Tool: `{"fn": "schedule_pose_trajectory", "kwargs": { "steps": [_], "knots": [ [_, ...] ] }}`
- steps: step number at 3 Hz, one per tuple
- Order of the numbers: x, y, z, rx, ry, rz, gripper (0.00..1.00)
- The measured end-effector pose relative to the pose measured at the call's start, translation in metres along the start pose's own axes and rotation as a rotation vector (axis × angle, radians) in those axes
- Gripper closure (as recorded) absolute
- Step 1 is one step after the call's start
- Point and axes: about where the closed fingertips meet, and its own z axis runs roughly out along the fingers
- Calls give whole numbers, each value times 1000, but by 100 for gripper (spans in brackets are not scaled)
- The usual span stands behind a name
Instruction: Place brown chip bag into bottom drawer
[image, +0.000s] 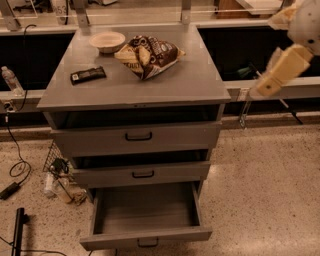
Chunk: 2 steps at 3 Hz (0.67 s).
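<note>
The brown chip bag (150, 55) lies crinkled on the grey cabinet top (175, 85), towards the back middle. The bottom drawer (145, 212) is pulled out at the foot of the cabinet, and nothing lies in it. The two drawers above it are nearly closed. My gripper (280, 70) is the cream part of the arm at the right edge. It hangs in the air to the right of the cabinet top, apart from the bag and holding nothing that shows.
A cream bowl (107, 41) sits just left of the bag, and a flat black bar wrapper (88, 75) lies further left. A water bottle (10, 80) stands on the left ledge. Cables and a wire basket (60, 172) lie on the floor left of the cabinet.
</note>
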Motion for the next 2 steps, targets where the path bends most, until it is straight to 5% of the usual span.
{"fn": "schedule_pose_trajectory", "kwargs": {
  "steps": [1,2],
  "knots": [
    [-53,-88,44,62,-291,44,0],
    [-111,-141,113,42,-430,59,0]
  ]
}}
